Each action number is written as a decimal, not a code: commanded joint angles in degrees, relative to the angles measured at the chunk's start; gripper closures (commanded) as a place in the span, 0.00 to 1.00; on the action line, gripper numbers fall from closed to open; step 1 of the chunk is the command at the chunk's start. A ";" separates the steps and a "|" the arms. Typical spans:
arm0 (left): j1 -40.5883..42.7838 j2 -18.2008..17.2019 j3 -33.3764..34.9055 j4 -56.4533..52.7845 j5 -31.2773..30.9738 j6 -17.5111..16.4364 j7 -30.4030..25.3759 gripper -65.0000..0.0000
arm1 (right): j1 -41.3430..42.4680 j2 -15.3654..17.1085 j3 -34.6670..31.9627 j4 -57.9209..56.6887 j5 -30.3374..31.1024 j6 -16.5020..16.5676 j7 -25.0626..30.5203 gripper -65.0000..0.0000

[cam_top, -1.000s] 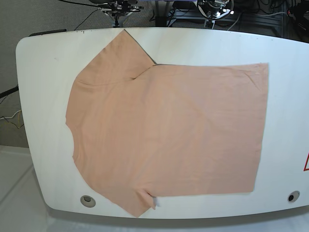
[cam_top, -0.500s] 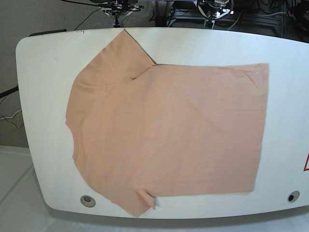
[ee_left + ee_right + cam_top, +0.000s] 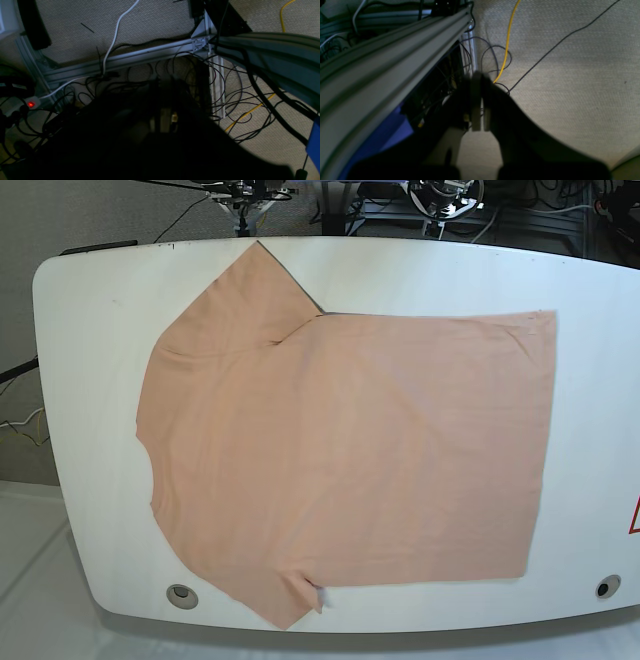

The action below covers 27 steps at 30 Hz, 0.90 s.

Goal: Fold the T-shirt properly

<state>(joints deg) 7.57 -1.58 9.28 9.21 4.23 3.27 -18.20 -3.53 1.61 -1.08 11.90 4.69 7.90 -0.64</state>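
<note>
T-shirt (image 3: 345, 460) spread flat, white table (image 3: 90, 380)

Left hand (image 3: 165, 120) lost in shadow; right hand (image 3: 477, 105) blurred, base cut off.

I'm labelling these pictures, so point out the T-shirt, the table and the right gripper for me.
T-shirt (image 3: 350, 450), base view, middle of the spread body.
Table (image 3: 90, 380), base view, bare white top beside the shirt.
Right gripper (image 3: 478, 82), right wrist view, tips of the closed fingers.

Almost nothing changed: only the arm parts beyond the far edge of the tabletop (image 3: 90, 380) shifted slightly.
</note>
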 commanded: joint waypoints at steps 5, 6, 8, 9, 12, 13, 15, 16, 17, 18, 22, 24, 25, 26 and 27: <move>0.07 -0.11 0.21 0.35 -0.28 0.37 -0.23 1.00 | 0.24 0.29 0.13 0.36 0.23 0.14 -0.03 1.00; 0.07 -0.12 0.16 0.36 -0.29 0.40 -0.11 1.00 | 0.22 0.32 0.15 0.39 0.26 0.14 -0.06 1.00; 0.16 -0.11 0.15 0.49 -0.36 0.39 -0.09 1.00 | 0.06 0.32 0.15 0.48 0.21 0.28 -0.12 0.99; 0.24 -0.11 0.18 0.61 -0.42 0.35 -0.17 1.00 | -0.07 0.28 0.13 0.55 0.14 0.42 -0.14 0.99; 0.35 -0.12 0.20 0.69 -0.44 0.40 0.00 1.00 | -0.08 0.33 0.14 0.57 0.08 0.38 -0.18 0.99; 0.34 -0.12 0.20 0.68 -0.43 0.40 0.07 1.00 | -0.12 0.33 0.12 0.57 0.09 0.37 -0.17 0.99; 0.40 -0.20 0.16 0.80 -0.43 0.34 0.16 1.00 | -0.12 0.34 0.18 0.68 0.15 0.33 -0.23 0.99; 0.39 -0.19 0.18 0.78 -0.42 0.35 0.12 1.00 | -0.11 0.33 0.18 0.70 0.15 0.34 -0.18 0.99; 0.39 -0.18 0.20 0.76 -0.42 0.36 0.09 1.00 | -0.10 0.31 0.19 0.71 0.15 0.35 -0.13 0.99; 0.39 -0.19 0.22 0.68 -0.38 0.36 0.05 1.00 | -0.11 0.31 0.16 0.71 0.18 0.30 -0.10 0.99; 0.45 0.01 0.16 0.54 -0.21 0.36 0.04 1.00 | -0.06 0.29 0.19 0.75 0.30 0.37 0.10 0.99; 0.52 0.03 0.16 0.60 -0.20 0.37 0.00 1.00 | -0.07 0.28 0.16 0.81 0.29 0.42 0.10 0.99; 0.55 0.04 0.16 0.59 -0.21 0.38 -0.06 1.00 | -0.08 0.28 0.13 0.84 0.29 0.45 0.09 0.99; 0.54 0.03 0.19 0.60 -0.23 0.36 -0.07 1.00 | -0.10 0.28 0.17 0.86 0.29 0.43 0.08 0.99; 0.54 0.03 0.23 0.61 -0.25 0.35 -0.08 1.00 | -0.12 0.28 0.22 0.88 0.29 0.42 0.07 0.99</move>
<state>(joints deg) 7.79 -1.56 9.43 9.69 4.01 3.25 -17.63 -3.70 1.76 -1.08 12.38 4.71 7.92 -0.62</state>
